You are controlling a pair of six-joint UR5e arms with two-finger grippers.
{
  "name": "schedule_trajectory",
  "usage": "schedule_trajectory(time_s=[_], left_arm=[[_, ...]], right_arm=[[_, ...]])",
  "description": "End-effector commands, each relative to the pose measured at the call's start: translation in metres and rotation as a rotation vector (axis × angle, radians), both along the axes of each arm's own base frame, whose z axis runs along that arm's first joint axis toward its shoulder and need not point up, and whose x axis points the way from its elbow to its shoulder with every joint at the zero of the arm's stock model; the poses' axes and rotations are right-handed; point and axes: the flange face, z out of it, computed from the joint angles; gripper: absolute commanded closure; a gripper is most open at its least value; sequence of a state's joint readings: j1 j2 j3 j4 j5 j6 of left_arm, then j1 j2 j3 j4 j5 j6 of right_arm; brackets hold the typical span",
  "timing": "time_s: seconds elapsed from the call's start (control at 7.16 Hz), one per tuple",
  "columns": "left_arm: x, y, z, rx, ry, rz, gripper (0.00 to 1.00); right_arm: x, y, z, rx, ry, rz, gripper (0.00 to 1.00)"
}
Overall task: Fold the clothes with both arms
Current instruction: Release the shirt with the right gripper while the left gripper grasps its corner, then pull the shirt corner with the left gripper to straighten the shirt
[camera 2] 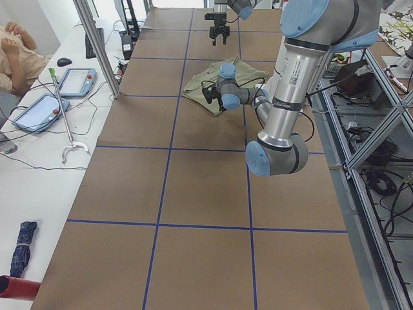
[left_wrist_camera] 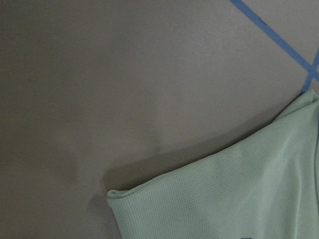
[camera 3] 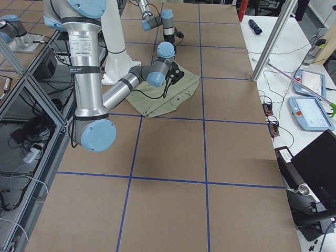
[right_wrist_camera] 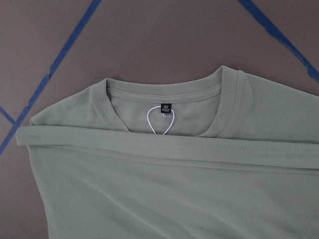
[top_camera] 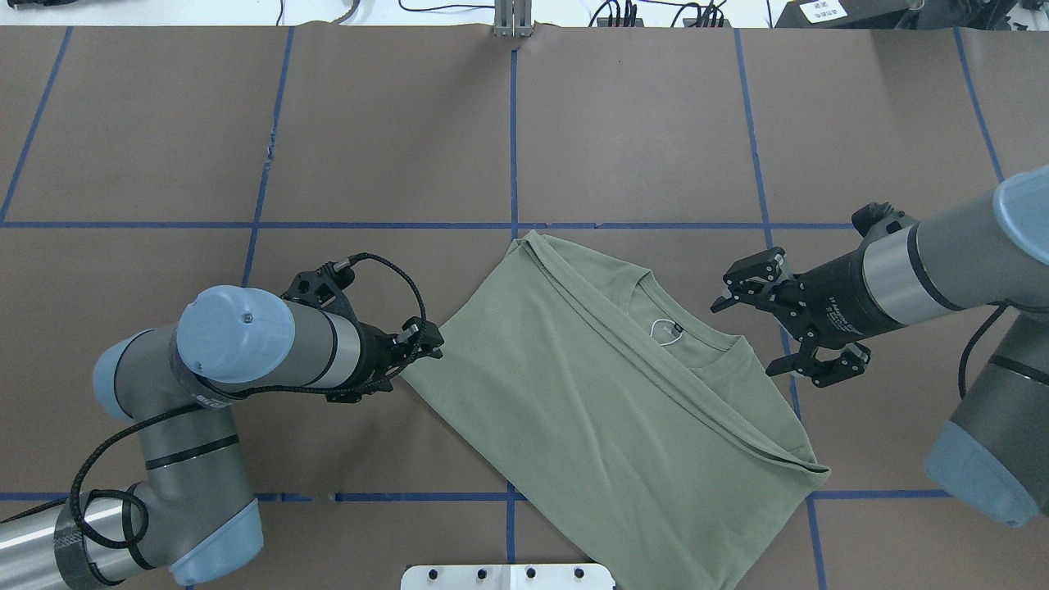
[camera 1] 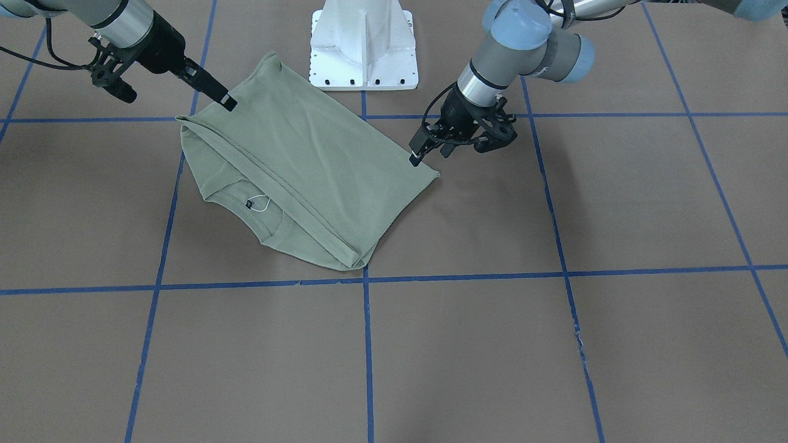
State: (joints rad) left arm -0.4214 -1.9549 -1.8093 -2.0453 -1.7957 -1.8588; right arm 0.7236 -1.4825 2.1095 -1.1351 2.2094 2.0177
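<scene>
surface: brown matte table [camera 1: 554,369] marked into big squares by blue tape lines [camera 1: 367,344]
room: white metal pedestal [camera 1: 363,43] at the robot's side of the table; white side bench [camera 2: 39,161] along the far long edge with grey tablet-like pendants [camera 2: 77,81] and cables; silver aluminium posts [camera 2: 97,45]; a person [camera 2: 16,55] cut off at the side view's edge
hidden: shirt's edge nearest the pedestal runs out of the overhead view; sleeves not to be made out; chest logo too small to tell; left wrist view catches only one loose shirt corner [left_wrist_camera: 114,194] flat on the table
left gripper [camera 1: 415,157]: black, tip at the shirt's corner, just beside or touching it; fingers are wide apart, not pinching cloth
right gripper [top_camera: 746,336]: black, fingers spread wide, nothing in them, near the shirt's collar side
shirt place: pale sage-green knit shirt [top_camera: 590,393] lies flat mid-table between both grippers, close to the pedestal, skewed to the tape grid
shirt look: lower part folded up over the body, doubled fold edge [right_wrist_camera: 174,149] crossing just below the ribbed crew collar [right_wrist_camera: 164,87]; black neck label [right_wrist_camera: 166,106] with white loop [right_wrist_camera: 159,124] exposed; fine knit, few wrinkles
</scene>
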Motion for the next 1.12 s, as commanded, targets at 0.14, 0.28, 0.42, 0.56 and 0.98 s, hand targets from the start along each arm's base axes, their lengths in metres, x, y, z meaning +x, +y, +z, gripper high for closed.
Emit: schedule_trajectory(time_s=[0.14, 0.28, 0.42, 0.56, 0.98], left_arm=[[0.013, -0.006, 0.022, 0.007, -0.057, -0.028, 0.28], [0.015, -0.007, 0.026, 0.005, -0.064, -0.031, 0.32], [0.018, -0.008, 0.031, 0.006, -0.074, -0.032, 0.37], [0.018, -0.008, 0.032, 0.005, -0.076, -0.032, 0.52], [0.017, -0.010, 0.032, 0.008, -0.079, -0.038, 1.00]], right_arm=[[-0.005, -0.009, 0.002, 0.011, 0.005, 0.006, 0.00], [-0.005, -0.009, 0.000, 0.013, 0.003, 0.006, 0.00], [-0.006, -0.010, -0.002, 0.016, -0.001, 0.006, 0.00], [-0.006, -0.010, -0.001, 0.014, 0.000, 0.005, 0.00], [-0.007, -0.011, -0.002, 0.014, 0.000, 0.005, 0.00]])
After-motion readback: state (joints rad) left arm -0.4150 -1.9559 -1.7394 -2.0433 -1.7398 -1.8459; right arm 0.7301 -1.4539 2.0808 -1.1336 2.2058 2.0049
